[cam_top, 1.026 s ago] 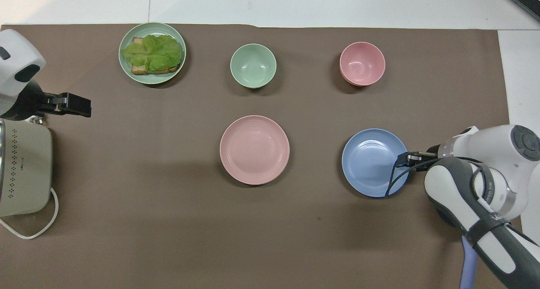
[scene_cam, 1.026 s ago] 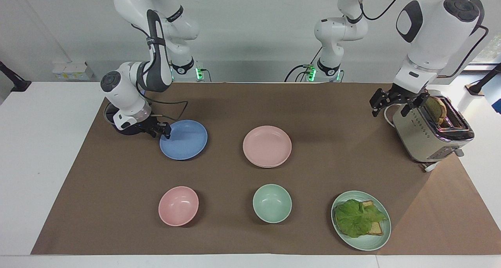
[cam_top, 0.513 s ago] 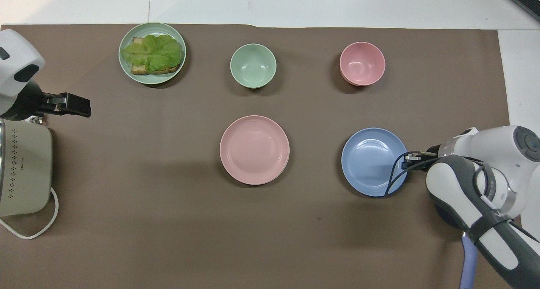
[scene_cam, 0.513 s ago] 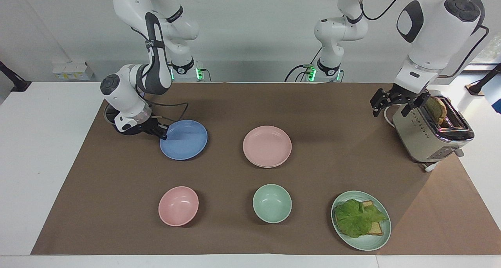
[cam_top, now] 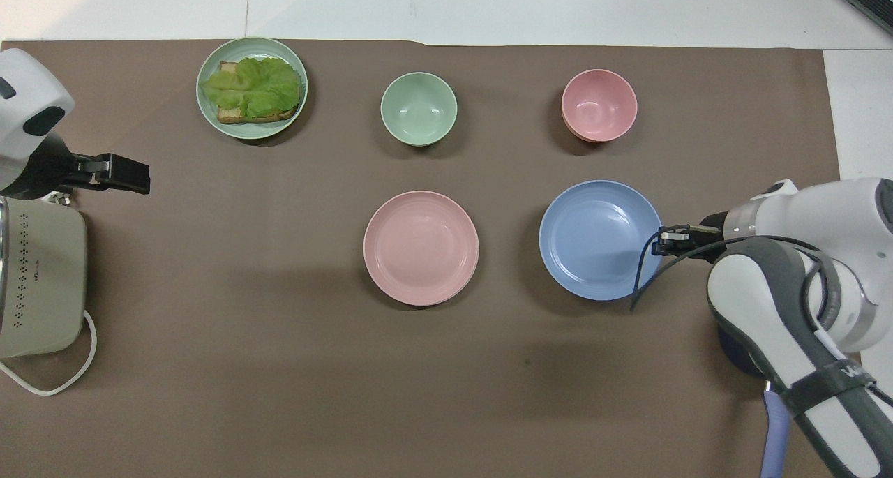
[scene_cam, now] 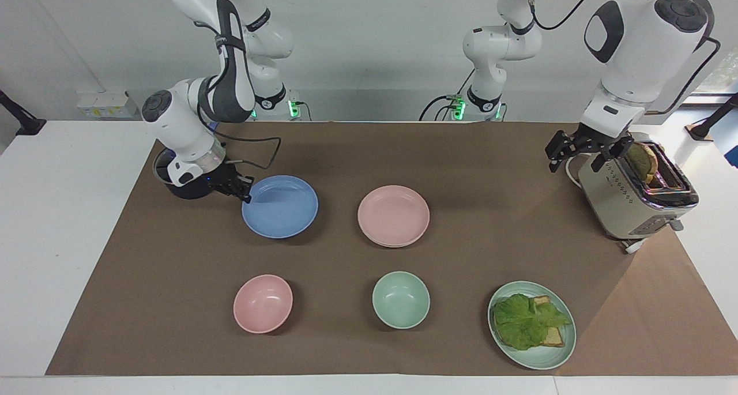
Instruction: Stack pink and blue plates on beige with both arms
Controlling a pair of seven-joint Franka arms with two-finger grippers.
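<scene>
We hold the blue plate point(scene_cam: 280, 206) by its rim in our right gripper point(scene_cam: 247, 189), the pink plate point(scene_cam: 393, 215) free at its 3 o'clock in the facing view, while our left gripper point(scene_cam: 581, 150) waits wide beside the toaster point(scene_cam: 634, 196).

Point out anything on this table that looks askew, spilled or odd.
Nothing is spilled or broken. The blue plate is lifted off the mat, pinched at its rim by the shut right gripper. The pink plate already rests on a beige plate whose rim barely shows. The left gripper waits open beside the toaster.
</scene>
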